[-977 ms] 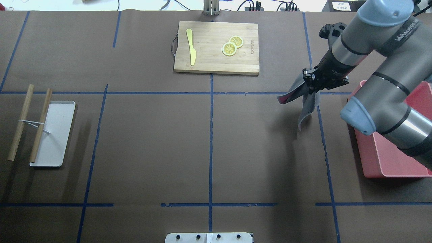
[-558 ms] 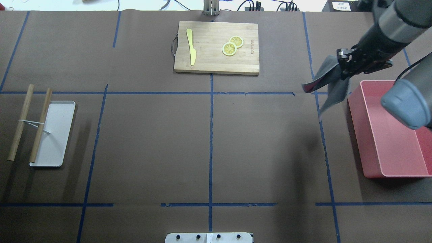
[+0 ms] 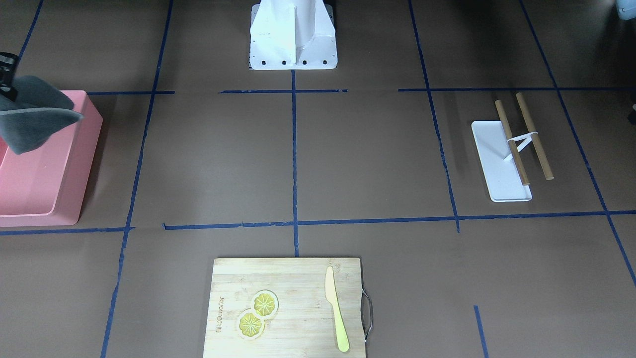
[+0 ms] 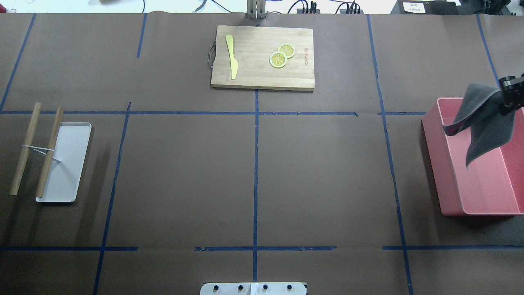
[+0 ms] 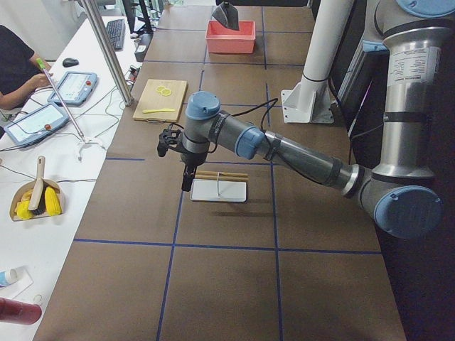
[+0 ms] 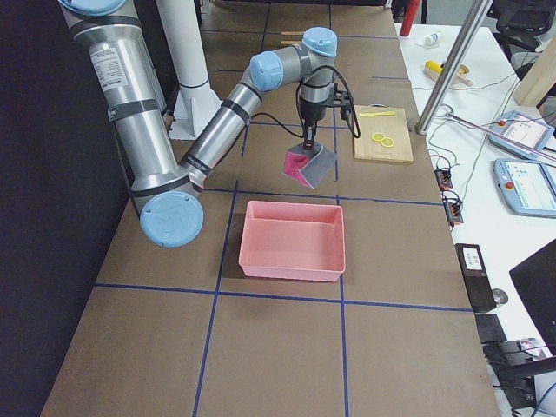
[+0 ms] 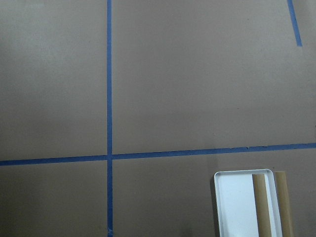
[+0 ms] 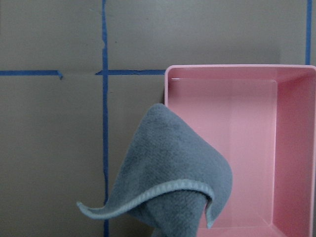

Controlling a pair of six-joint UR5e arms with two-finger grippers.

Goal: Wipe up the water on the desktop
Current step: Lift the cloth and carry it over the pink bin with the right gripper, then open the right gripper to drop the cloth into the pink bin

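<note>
The right gripper (image 4: 507, 93) was clamped on the top of a gray cloth (image 4: 485, 127), which hung from it in loose folds, clear of any surface. Directly beneath, the cloth overlapped the rim of a pink bin (image 4: 450, 192). The desktop (image 4: 327, 172) spread out below and around the bin. Well away from this gripper lay a cutting board (image 4: 262, 73) carrying lemon slices (image 4: 281, 55) and a yellow knife (image 4: 232, 57). The left gripper (image 5: 186, 183) pointed down above the desktop; whether its jaws were apart or together could not be told. A white tray (image 5: 219, 190) with wooden sticks (image 5: 222, 174) lay just beside it.
</note>
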